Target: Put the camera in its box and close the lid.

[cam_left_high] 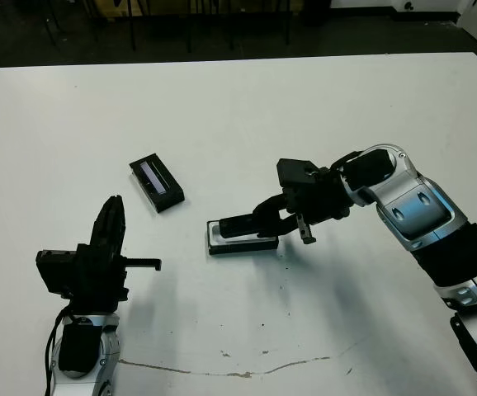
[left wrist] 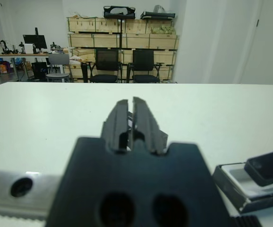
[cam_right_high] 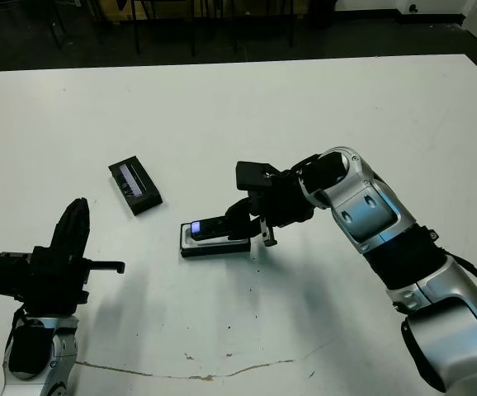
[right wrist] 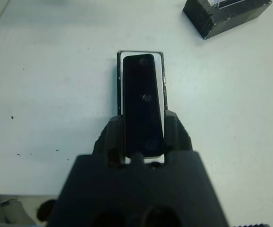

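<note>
Item: camera (right wrist: pixel 142 104), slim black bar w/ bluish glint at one end; gripped across its width by right gripper (right wrist: pixel 142 137), fingers clamped on its sides at the near end. Position: lined up lengthwise over the box (cam_left_high: pixel 215 239), white lining showing as a thin margin round the bar in the right wrist view; whether it is fully seated or a touch above the lining, can't tell. Box sits near tabletop centre, slightly toward the front edge. Item: lid (cam_left_high: pixel 157 183), black slab, pale grey stripe face up, lying free on the tabletop, apart from the box, on its far-left side. Left gripper (left wrist: pixel 132 120): fingers pressed together, grasping nothing, idle near the front-left corner, well apart from both box and lid. Step in hand (est.): insertion of camera into box, about done or nearly; lid not yet on. Next calls for (est.): lower till the bar lies flat in the lining, let go w/o dragging it out, retract; then fetch lid, align to box outline, press down.
</note>
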You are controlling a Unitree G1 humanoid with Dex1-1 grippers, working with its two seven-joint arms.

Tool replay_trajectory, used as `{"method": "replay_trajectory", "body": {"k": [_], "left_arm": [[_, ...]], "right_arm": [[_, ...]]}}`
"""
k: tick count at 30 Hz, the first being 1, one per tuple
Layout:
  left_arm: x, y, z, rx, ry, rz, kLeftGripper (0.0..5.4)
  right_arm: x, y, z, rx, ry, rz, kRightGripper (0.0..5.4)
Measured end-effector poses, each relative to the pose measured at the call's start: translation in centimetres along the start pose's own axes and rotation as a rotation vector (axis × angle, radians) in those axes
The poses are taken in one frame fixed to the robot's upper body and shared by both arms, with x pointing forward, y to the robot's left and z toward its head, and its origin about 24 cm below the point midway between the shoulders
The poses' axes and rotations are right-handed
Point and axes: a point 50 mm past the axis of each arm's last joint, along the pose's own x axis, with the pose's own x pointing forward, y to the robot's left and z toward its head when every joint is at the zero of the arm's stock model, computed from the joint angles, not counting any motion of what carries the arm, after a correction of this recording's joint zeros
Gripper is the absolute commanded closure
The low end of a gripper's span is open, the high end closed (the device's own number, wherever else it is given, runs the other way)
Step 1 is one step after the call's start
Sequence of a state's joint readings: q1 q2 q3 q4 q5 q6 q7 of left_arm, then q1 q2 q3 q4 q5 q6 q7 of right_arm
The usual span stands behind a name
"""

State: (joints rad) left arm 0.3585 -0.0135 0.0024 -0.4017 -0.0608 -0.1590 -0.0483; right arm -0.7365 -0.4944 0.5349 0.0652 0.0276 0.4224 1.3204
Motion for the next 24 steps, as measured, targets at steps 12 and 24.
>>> {"method": "replay_trajectory", "body": {"k": [12,24], "left_arm": [[-0.03,0.0,-0.14,-0.001,0.003,0.001,5.4],[-0.09,-0.01,-0.39,-0.002,0.005,0.001,5.4]], "right_arm": [[0.22,0.05,-0.17,0.0,0.028,-0.001,4.72],[0.35,0.1,-0.13,-0.023,0.039,-0.01,4.72]]}}
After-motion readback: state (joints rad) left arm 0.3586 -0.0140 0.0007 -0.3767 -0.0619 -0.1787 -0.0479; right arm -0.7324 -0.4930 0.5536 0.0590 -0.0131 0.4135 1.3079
